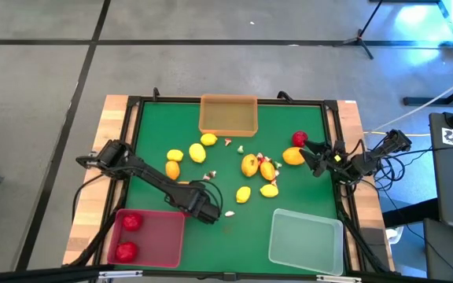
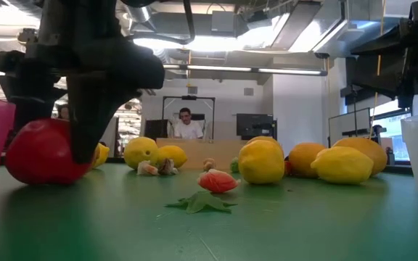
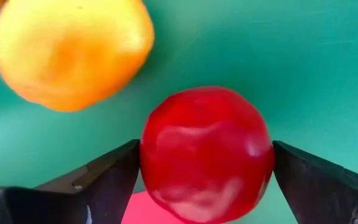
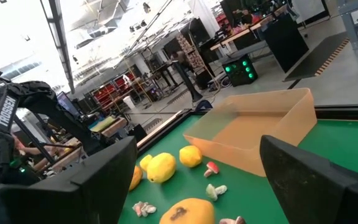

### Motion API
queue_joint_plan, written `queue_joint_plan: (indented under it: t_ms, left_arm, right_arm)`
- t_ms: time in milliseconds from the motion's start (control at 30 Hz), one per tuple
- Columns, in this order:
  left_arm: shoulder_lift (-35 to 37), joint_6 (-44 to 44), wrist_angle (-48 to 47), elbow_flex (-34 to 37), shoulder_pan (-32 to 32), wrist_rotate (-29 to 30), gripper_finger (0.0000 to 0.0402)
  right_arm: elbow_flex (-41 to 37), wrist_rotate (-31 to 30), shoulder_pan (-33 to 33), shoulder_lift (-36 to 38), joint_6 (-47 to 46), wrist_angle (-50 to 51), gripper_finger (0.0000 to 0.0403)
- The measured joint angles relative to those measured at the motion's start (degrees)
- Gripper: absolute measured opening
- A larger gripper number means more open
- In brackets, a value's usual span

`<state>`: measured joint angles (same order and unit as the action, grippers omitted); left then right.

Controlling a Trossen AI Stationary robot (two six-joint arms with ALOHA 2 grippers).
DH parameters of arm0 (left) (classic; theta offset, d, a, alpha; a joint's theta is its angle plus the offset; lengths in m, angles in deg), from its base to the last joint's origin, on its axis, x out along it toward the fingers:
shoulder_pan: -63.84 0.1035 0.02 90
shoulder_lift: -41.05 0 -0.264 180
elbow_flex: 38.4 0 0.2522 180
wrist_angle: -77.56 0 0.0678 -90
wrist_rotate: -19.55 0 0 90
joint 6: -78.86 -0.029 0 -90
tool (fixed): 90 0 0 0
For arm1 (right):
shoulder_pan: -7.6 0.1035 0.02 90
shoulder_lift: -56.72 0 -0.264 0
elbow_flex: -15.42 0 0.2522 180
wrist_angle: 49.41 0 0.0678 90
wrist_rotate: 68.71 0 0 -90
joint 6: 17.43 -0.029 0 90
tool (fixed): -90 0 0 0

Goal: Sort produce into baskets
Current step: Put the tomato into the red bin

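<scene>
Left end effector (image 3: 197, 180) sits low over the green bench near its front edge, just beside the red basket (image 1: 163, 240), with its two dark fingers spread either side of a red fruit (image 3: 205, 154). The fruit lies squarely between the fingers; the left wrist view shows each inner face at or just beside its flanks, and I cannot tell whether they press on it. In the low view the fruit rests on the bench under the arm. It is round, glossy and smooth-skinned, with soft dimples. An orange oval fruit (image 3: 72, 53), matte and slightly mottled, lies near it.

Right end effector (image 1: 318, 159) waits open near the right edge, beside another red fruit (image 1: 299, 139) and an orange fruit (image 1: 292, 156).

Two more red fruits (image 1: 131, 222) lie in the translucent red basket at the front left corner. The orange-tan basket (image 1: 228, 115) stands at the far edge, and the clear basket (image 1: 306, 240) at the front right. Yellow fruits (image 1: 197, 152) and tiny whitish-and-red bits (image 1: 241, 149) are scattered mid-bench.
</scene>
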<state>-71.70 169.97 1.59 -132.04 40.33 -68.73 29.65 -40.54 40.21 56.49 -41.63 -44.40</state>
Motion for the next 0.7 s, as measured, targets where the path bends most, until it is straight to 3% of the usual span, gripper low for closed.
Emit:
queue_joint_plan:
  t_ms: [500, 700]
  left_arm:
    - [-0.32, -0.99, 2.03, -0.35, 0.44, -1.28, 0.0306]
    - [2.28, -3.85, 1.96, -3.11, 1.93, 2.32, 0.0305]
  right_arm:
    - [0.0, -0.02, 0.0, 0.0, 0.01, 1.31, 0.0337]
    - [0.0, -0.02, 0.01, 0.0, 0.0, 1.27, 0.0337]
